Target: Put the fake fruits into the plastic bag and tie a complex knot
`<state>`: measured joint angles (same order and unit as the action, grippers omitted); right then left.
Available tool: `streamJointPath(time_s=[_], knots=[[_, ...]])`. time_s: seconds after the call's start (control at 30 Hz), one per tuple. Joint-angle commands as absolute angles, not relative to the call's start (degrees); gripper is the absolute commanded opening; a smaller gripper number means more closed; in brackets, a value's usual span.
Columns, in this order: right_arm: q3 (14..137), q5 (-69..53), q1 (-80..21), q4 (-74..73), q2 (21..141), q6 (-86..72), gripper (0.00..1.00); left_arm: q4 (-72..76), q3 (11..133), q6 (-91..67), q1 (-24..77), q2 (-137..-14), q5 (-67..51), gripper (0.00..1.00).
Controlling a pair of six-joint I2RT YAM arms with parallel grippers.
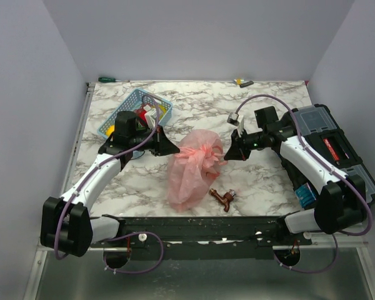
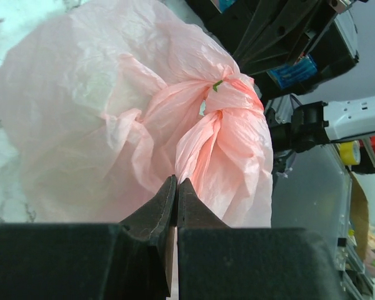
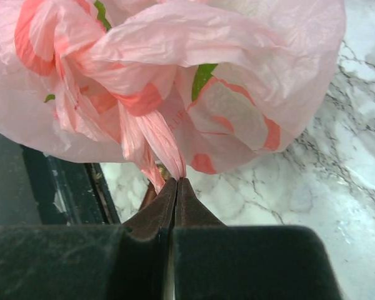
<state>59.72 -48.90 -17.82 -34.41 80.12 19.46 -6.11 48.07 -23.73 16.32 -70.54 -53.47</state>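
The left pincer [image 1: 174, 149] is fully closed, its tips nipping a pink fold of the knot [image 1: 206, 152], which sits at its 3 o'clock. The right pincer [image 1: 230, 154] is closed too, clamping a twisted tail, with the knot at its 9 o'clock. From the knot toward 7 o'clock, the plastic bag [image 1: 186, 181] slumps on the bench [image 1: 262, 181].
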Motion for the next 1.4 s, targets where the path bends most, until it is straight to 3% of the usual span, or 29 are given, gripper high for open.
streamJointPath(time_s=[0.0,0.43,0.87,1.17,1.3,1.37], knots=[[60.57,-41.01,-17.75,-36.92,78.84,24.08,0.01,-8.5,47.72,-20.75,14.03,-68.32,-49.3,0.0],[56.45,-27.57,-17.74,-35.35,78.42,33.36,0.01,-18.85,46.83,-10.29,11.43,-66.9,-31.41,0.0],[50.75,-18.06,-17.75,-29.14,78.01,37.03,0.01,-20.1,42.49,-3.69,11.51,-66.96,-14.05,0.0],[55.89,-31.61,-17.76,-33.27,79.79,27.85,0.02,-15.22,42.34,-4.92,17.05,-68.11,-24.09,0.0],[56.88,-36.13,-17.75,-34.04,79.23,23.38,0.33,-14.75,42.67,-5.07,19.85,-67.81,-25.74,0.0],[57.23,-38.29,-17.75,-34.6,77.9,20.21,0.53,-15.09,42.71,-5.51,19.95,-67.38,-26.2,0.0]])
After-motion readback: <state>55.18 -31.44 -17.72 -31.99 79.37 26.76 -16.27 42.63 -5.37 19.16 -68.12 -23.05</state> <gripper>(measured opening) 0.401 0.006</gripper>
